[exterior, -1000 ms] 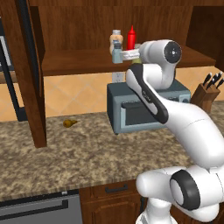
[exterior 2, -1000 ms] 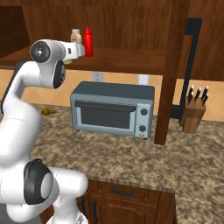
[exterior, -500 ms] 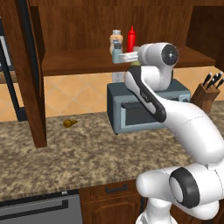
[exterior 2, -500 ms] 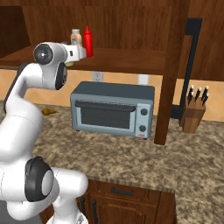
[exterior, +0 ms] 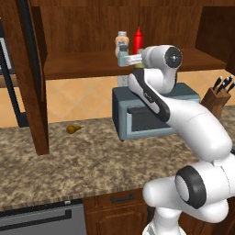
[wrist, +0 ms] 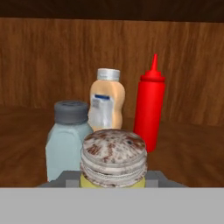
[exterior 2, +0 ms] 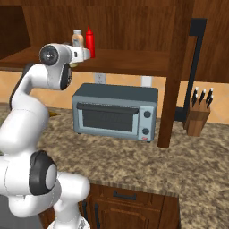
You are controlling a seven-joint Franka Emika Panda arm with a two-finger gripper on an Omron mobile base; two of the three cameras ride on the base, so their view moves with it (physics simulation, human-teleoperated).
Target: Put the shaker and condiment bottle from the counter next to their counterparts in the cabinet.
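Observation:
My gripper [exterior: 127, 59] is shut on the shaker [wrist: 113, 157], whose mottled silvery top and pale yellow-green body sit low in the hand view. I hold it at the front of the cabinet shelf [wrist: 192, 148]. Just behind it to the left stands the grey-blue shaker [wrist: 68, 135]. Farther back are the tan bottle [wrist: 106, 103] with a white cap and, right of it, the red condiment bottle [wrist: 150, 107], both upright. The base views show the red bottle [exterior: 137, 39] [exterior 2: 90, 41] and tan bottle [exterior: 121, 41] [exterior 2: 78, 38] just past my hand [exterior 2: 86, 53].
A grey toaster oven [exterior: 151, 114] [exterior 2: 116, 112] stands on the speckled counter [exterior: 92, 165] right under the shelf. A knife block [exterior: 218, 94] [exterior 2: 199, 114] is to the right. A small brown item [exterior: 73, 129] lies near the wall. Cabinet posts [exterior: 34, 78] [exterior 2: 174, 76] flank the shelf.
Hardly anything: the hand with the shaker has edged slightly in toward the bottles on the shelf.

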